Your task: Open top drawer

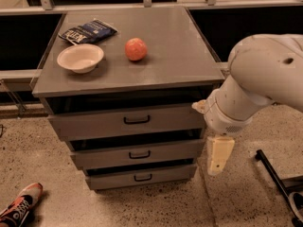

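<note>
At right, a bulky white arm, elbow high, forearm sloping down and leftward to a wrist just beside the right edge of the grey cabinet. Below the wrist, the gripper, cream-coloured, pointing straight down at the floor. Hangs level with the middle drawer, beside it and apart from the cabinet. Open or closed: cannot tell from this side; seemingly holding nothing. Directly under the cabinet's slab, the top drawer, black handle at centre, untouched, well left of the gripper. On the slab, a white bowl, a red fruit, a dark snack bag.
</note>
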Available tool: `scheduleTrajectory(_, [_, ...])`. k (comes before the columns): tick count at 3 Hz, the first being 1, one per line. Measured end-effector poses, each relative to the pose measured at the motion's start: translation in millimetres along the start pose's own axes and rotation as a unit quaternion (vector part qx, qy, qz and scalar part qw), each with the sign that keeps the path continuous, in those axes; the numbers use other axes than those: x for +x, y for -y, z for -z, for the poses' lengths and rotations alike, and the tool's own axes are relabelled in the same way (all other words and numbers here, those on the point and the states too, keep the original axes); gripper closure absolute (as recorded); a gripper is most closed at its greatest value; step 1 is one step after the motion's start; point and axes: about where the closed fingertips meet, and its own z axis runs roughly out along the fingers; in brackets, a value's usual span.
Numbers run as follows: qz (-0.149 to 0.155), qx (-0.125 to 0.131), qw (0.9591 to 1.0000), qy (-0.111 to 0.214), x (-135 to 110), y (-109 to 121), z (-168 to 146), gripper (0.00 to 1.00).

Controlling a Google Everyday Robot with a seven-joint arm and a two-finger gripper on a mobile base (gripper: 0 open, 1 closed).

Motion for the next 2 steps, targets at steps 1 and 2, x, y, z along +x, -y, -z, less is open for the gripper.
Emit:
scheduleTrajectory(1, [0.013,0.003,0.9996,0.024,-11.9,17.0,-22.6,0.00])
scheduleTrajectory(2, [0.018,0.024,0.9987,0.042,-24.8,42.5,-31.8,0.00])
